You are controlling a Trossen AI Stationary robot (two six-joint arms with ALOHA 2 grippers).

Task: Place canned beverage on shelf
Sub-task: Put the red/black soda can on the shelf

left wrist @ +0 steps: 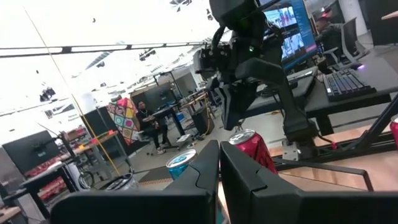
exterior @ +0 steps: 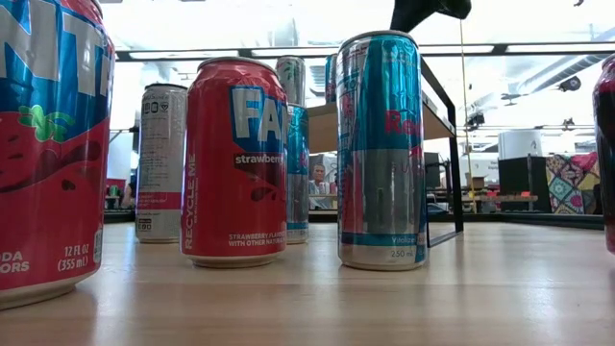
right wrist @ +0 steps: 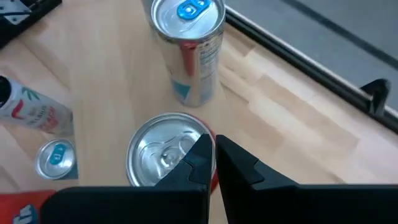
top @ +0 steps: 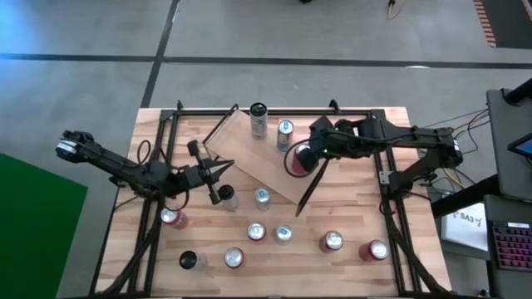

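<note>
The shelf (top: 264, 158), a light-wood plank with black end frames, stands slantwise on the table's far middle. On it are a red can (right wrist: 163, 155) with a silver top and a slim blue-and-silver can (right wrist: 189, 50). My right gripper (right wrist: 215, 149) is shut and hovers at the red can's rim, pointing down at a slant; the left wrist view shows it (left wrist: 235, 121) just over that can (left wrist: 252, 149). My left gripper (top: 229, 169) is shut and points level at the shelf's near left edge. My right gripper has its shut fingertips (right wrist: 202, 152) over the red can's top rim (right wrist: 208, 134), coming from above at a slant. Whether they touch it I cannot tell. My left gripper has its shut tips at the plank's near left edge (top: 235, 164). Touch cannot be told there either.
Several cans stand on the table's near half, among them a red one (top: 234, 258), a blue one (top: 283, 234) and a red one (top: 376, 250). A dark-topped can (top: 258, 111) stands by the shelf's far end. Black frame rails (top: 166, 133) border the table.
</note>
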